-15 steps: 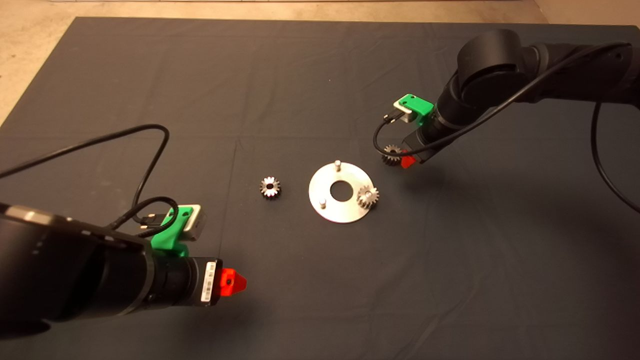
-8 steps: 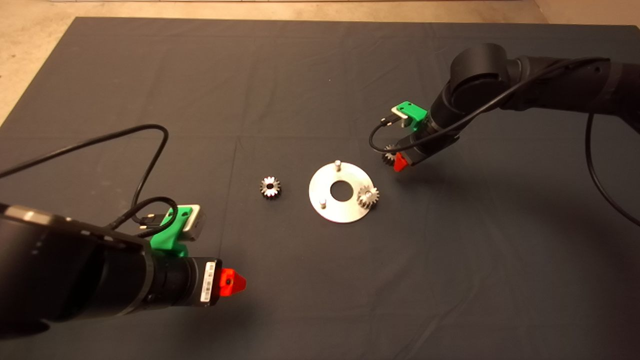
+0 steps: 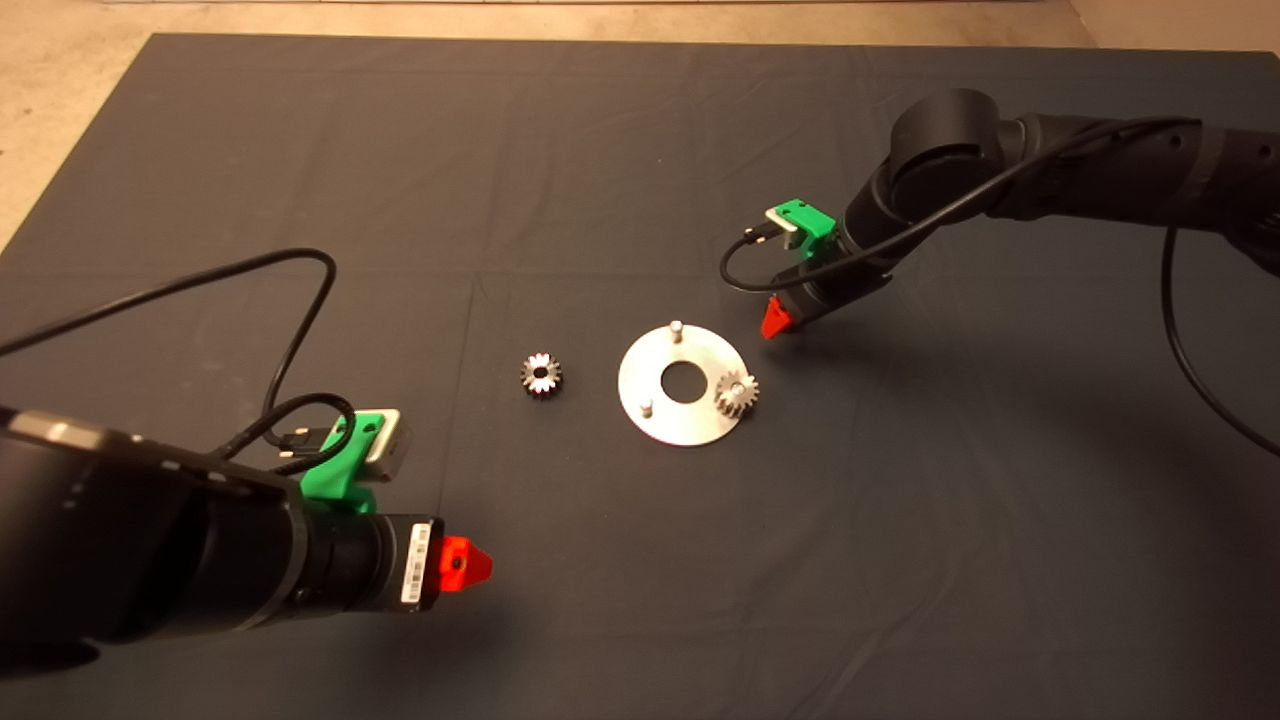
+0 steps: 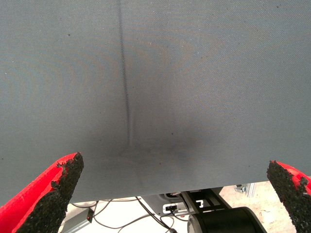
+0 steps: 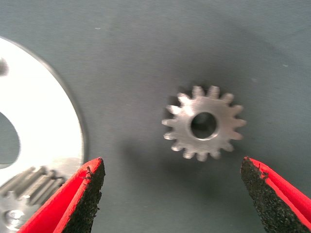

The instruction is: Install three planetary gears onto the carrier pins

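1. A planetary gear [image 5: 204, 124] is seen lying flat on the dark mat [image 3: 600, 180], directly beneath the right gripper [image 5: 170, 191] and between its two spread red fingers [image 5: 80, 194], touched by neither. In the head view this gear is hidden under the gripper.
2. Over the past second the right gripper [image 3: 775, 320] has been brought sideways across the mat until it hangs centred over the gear, which showed beside it before; the jaws are held wide apart. A pick-up is judged to be in preparation, with descent and closure not yet made.
3. Just beside the gripper lies the silver carrier disc [image 3: 655, 395]. One gear [image 3: 736, 394] is already seated on a pin; two carrier pins, the far pin [image 3: 676, 327] and the near pin [image 3: 646, 406], are bare.
4. A third gear [image 3: 540, 375] is left loose on the mat beyond the disc, well apart from the right gripper.
5. The left gripper [image 4: 170, 194] is parked over bare mat, well apart from the disc, its fingers wide apart and nothing held.
6. Nothing is seen to block the gear; the disc rim [image 5: 80, 141] close to one finger is judged the only hazard on closing.
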